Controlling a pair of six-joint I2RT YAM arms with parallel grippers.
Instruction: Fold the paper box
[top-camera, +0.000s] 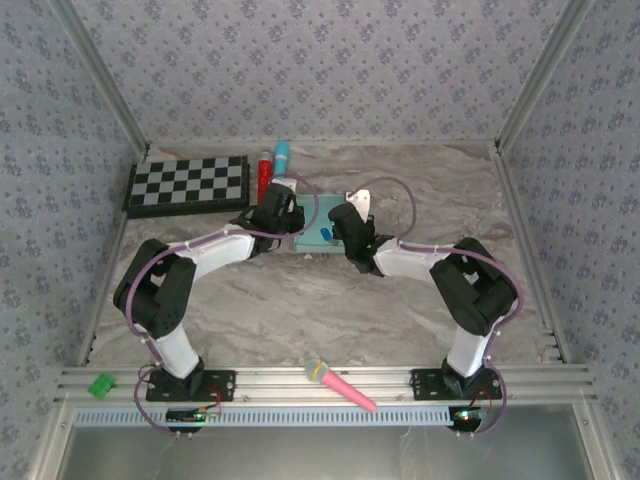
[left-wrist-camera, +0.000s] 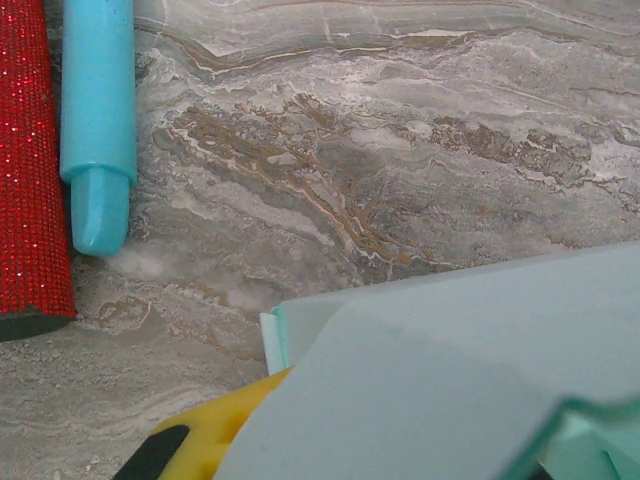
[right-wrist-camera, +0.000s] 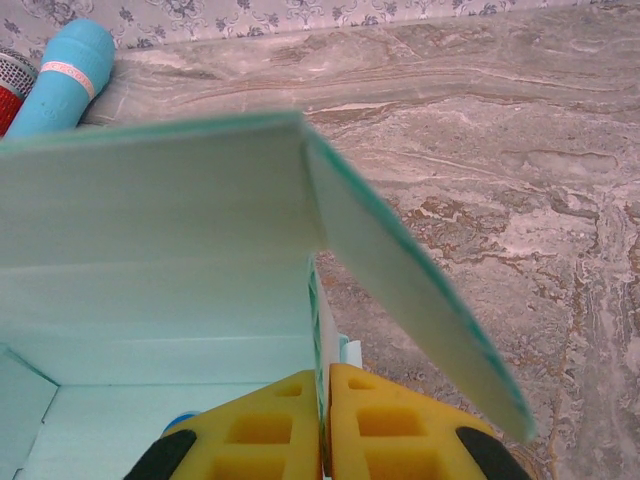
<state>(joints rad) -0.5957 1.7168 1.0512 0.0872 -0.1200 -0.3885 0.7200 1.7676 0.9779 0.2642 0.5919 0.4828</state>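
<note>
Paper box (top-camera: 318, 220) sits just right of the checkerboard (top-camera: 188, 183), half-formed. My right gripper (right-wrist-camera: 325, 405) pinches one thin wall tight; my left gripper (top-camera: 288, 215), nearly closed, seems clamped on a flap. I should fold slowly along the creases, not crushing the cardboard.

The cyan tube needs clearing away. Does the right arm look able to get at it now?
Probably not yet: the right tool is shut on the paper box, whose raised panel stands between it and the cyan tube.
</note>
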